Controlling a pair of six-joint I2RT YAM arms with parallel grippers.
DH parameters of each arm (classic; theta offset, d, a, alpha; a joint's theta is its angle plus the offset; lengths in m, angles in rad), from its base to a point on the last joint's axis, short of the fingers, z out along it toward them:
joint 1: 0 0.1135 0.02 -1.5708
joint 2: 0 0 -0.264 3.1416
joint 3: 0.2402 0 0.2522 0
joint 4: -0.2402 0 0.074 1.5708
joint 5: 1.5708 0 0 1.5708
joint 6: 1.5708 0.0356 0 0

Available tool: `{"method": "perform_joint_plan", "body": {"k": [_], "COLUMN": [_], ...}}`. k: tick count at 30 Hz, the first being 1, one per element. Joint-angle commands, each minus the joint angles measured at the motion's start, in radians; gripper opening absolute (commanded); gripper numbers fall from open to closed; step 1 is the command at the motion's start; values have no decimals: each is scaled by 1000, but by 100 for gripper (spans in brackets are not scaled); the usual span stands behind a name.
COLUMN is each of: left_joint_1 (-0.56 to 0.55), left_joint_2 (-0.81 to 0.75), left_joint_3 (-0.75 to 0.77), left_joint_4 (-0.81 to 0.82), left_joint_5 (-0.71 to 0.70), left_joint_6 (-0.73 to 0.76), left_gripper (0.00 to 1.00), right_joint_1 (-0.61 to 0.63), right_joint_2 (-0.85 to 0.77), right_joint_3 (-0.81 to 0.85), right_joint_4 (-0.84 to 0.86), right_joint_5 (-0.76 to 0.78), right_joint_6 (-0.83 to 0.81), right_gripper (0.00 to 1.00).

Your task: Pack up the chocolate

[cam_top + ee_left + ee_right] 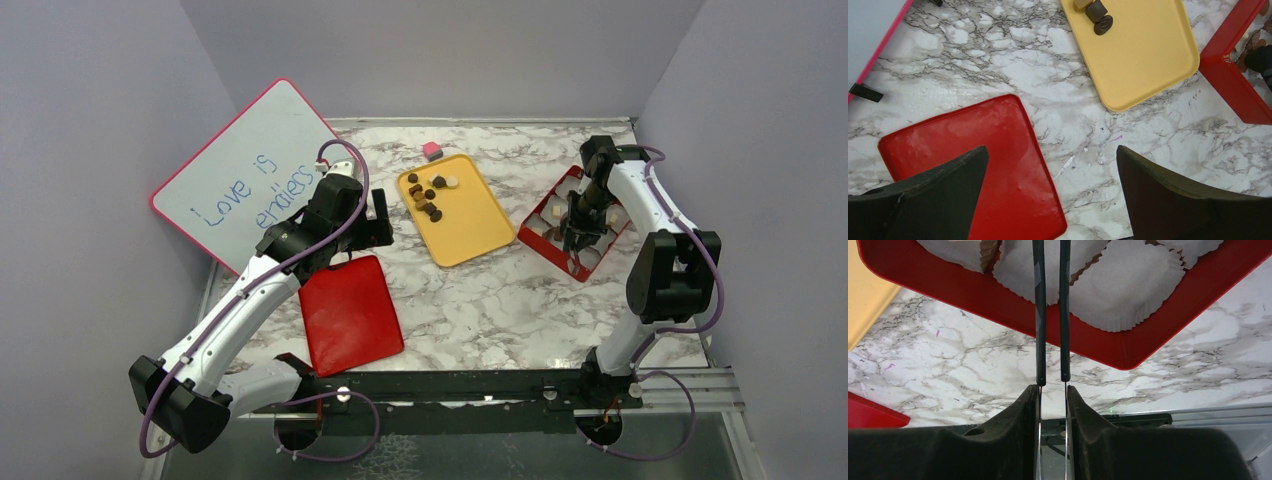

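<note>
Several pieces of chocolate, dark brown, lighter brown and cream, lie at the far end of a yellow tray; the left wrist view catches three of them. My right gripper is shut on thin dark tweezers. Their two arms reach up over a red box lined with white paper cups, and the tips are cut off at the frame's top edge. From above, that gripper hangs over the box. My left gripper is open and empty over the table, beside a flat red lid.
A pink-framed whiteboard with blue writing leans at the back left. A small pink cube sits just behind the yellow tray. The red lid lies near the left arm. Grey walls close in three sides, and a black rail runs along the near edge.
</note>
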Motion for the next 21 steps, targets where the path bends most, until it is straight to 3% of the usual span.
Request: {"method": "perform_joint_plan", "body": {"k": [1,21], "left_joint_1": [-4,-4], "left_joint_2": [-4,-5], "left_joint_3": [-5,-19], "left_joint_4": [10,14], "left_joint_5": [-10,1], "left_joint_6": [9,9], "left_gripper": [99,99], "right_joint_1": [-6,-6], "right_joint_2": [-17,-87], "right_joint_3": [-8,-23], "right_joint_4": [-13,-87], "right_joint_5": [13,-32], "right_joint_6": [-10,44], "right_gripper": [26,26]}}
